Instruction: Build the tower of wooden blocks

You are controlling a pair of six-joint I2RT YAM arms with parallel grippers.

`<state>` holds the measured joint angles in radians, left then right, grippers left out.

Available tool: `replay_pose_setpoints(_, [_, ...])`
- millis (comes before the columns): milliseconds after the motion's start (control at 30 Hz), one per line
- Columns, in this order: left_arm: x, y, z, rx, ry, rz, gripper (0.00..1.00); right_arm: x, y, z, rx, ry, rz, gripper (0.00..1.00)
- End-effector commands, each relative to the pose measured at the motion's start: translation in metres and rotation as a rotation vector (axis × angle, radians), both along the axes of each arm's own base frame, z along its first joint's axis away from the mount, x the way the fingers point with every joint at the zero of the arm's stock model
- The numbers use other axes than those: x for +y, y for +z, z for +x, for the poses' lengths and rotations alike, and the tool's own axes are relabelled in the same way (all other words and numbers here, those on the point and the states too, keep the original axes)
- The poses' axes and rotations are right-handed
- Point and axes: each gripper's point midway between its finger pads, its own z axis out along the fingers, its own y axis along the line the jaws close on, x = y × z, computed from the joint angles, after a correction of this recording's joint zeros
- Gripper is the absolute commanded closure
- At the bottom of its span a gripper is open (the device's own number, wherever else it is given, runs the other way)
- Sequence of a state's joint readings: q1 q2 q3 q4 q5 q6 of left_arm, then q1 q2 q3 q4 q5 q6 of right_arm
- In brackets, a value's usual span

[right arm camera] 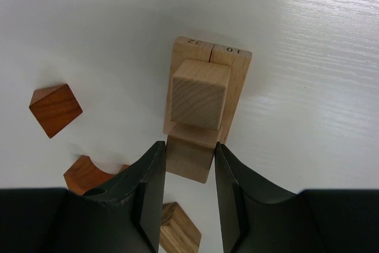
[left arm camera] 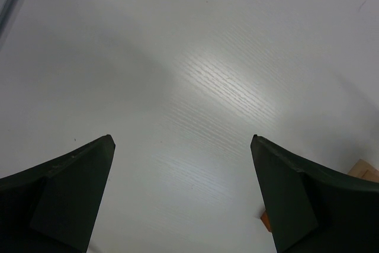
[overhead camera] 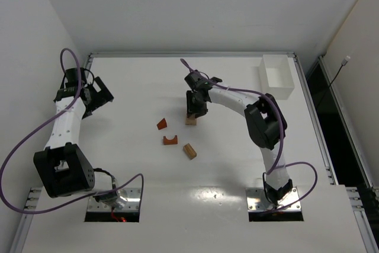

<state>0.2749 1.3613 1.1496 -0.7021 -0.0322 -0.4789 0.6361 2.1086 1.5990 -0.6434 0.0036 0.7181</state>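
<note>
**Wood block tower at mid-desk, gripped by the right fingers**

*Overhead view.* The wood block tower (overhead camera: 190,120) stands near the middle of the desk (overhead camera: 148,205). The right gripper (overhead camera: 196,108) covers most of it, so only a pale corner shows. To its left, apart from it, lie a reddish wedge (overhead camera: 161,124) and a reddish arch (overhead camera: 170,140), and in front of it a tan block (overhead camera: 189,150). A white box (overhead camera: 276,76) sits at the far right corner. The left gripper (overhead camera: 99,94) hangs well apart, near the left edge.

*Right wrist view.* This view shows the stack's makeup, which is hidden overhead. Two pale numbered pieces (right arm camera: 237,69) lie side by side with a pale cube face (right arm camera: 200,93) over them. Nearest the camera is a pale block (right arm camera: 189,167), and the right fingers (right arm camera: 151,188) are closed against its two sides. The stack's long axis points straight away from the fingers, up the picture. Its height cannot be judged.

*Left wrist view.* The left fingers (left arm camera: 77,188) are spread wide above the desk. Slivers of a pale and an orange block show at lower right.
</note>
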Motion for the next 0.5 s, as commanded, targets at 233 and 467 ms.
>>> replay_pose_setpoints(233, [0.003, 0.012, 0.011, -0.038, -0.002, 0.004, 0.0, 0.005, 0.004, 0.018, -0.037, -0.014, 0.027, 1.0])
replay_pose_setpoints(467, [0.004, 0.01, 0.013, -0.03, -0.002, 0.001, 0.0, 0.008, 0.004, 0.027, -0.061, -0.002, 0.023, 1.0])
